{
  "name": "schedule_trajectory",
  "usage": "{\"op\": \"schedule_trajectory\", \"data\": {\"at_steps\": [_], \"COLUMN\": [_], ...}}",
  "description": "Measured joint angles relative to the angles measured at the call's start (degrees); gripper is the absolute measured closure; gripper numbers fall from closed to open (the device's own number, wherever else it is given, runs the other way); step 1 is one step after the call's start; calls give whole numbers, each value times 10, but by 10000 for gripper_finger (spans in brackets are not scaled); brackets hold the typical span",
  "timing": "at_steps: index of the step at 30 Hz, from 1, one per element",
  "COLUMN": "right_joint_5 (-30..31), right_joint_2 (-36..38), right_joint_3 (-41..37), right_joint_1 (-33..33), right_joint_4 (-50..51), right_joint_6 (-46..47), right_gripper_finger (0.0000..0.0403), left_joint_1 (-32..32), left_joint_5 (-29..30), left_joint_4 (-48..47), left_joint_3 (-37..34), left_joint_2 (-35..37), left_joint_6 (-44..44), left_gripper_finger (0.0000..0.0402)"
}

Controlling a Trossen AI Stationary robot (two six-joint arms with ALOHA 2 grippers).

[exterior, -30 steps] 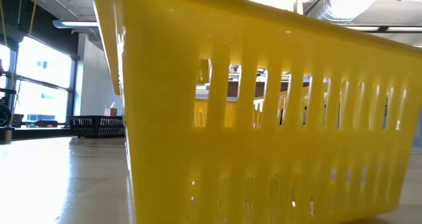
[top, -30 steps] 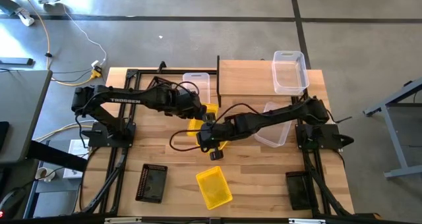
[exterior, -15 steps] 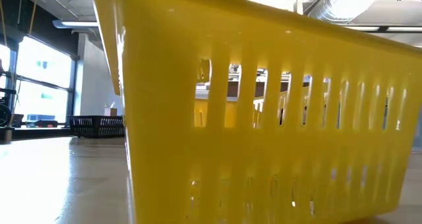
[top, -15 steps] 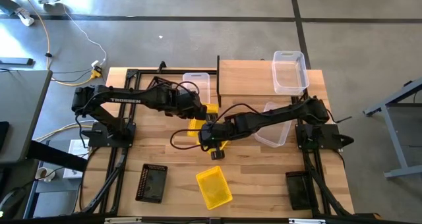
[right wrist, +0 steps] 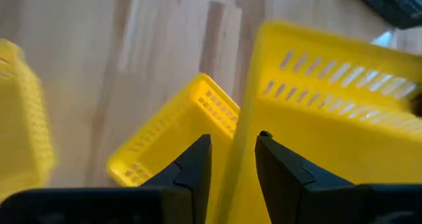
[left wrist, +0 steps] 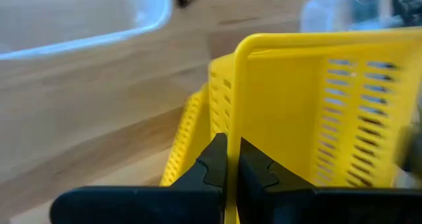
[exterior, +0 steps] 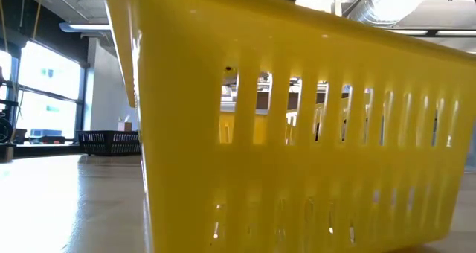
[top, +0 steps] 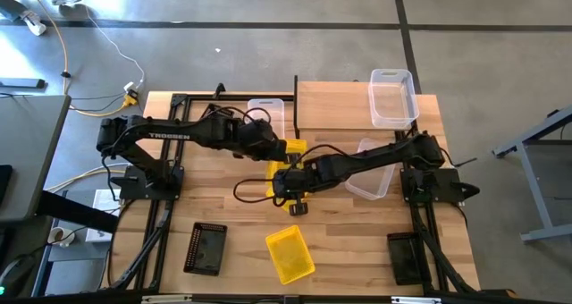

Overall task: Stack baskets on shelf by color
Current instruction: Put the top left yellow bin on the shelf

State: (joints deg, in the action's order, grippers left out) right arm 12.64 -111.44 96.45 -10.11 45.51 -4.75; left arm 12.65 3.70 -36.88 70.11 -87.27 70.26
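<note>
Left gripper (left wrist: 231, 159) pinches a yellow basket (left wrist: 310, 112) wall; right gripper (right wrist: 232, 159) straddles its rim, fingers spread; both largely hidden from above.

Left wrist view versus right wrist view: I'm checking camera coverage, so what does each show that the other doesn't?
Only the left wrist view shows the left gripper shut on a yellow basket's wall, and a clear basket's rim. Only the right wrist view shows the right gripper straddling a yellow basket's wall without pinching it, with a third yellow basket off to the side. Both share the wooden tabletop and a second yellow basket behind the gripped wall.
</note>
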Motion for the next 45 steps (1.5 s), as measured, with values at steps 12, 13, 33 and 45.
{"op": "schedule_trajectory", "data": {"at_steps": [12,13,33,45], "right_joint_5": [20,22,19,31], "right_joint_2": [4,4,41,81], "right_joint_3": [2,2,2,2], "right_joint_1": [-2,-1,0,11], "right_joint_4": [12,13,70,121], "right_joint_6": [0,0,107,255], "right_gripper_finger": [395,398,403,403], "left_joint_1": [0,0,28,112], "left_joint_5": [1,4,-7,-62], "left_joint_4": [18,18,26,134], "left_joint_3": [-2,-2,-1,0], "left_joint_2": [-1,-1,4,32], "left_joint_6": [-20,-22,-130,-284], "left_gripper_finger": [400,398,266,265]}}
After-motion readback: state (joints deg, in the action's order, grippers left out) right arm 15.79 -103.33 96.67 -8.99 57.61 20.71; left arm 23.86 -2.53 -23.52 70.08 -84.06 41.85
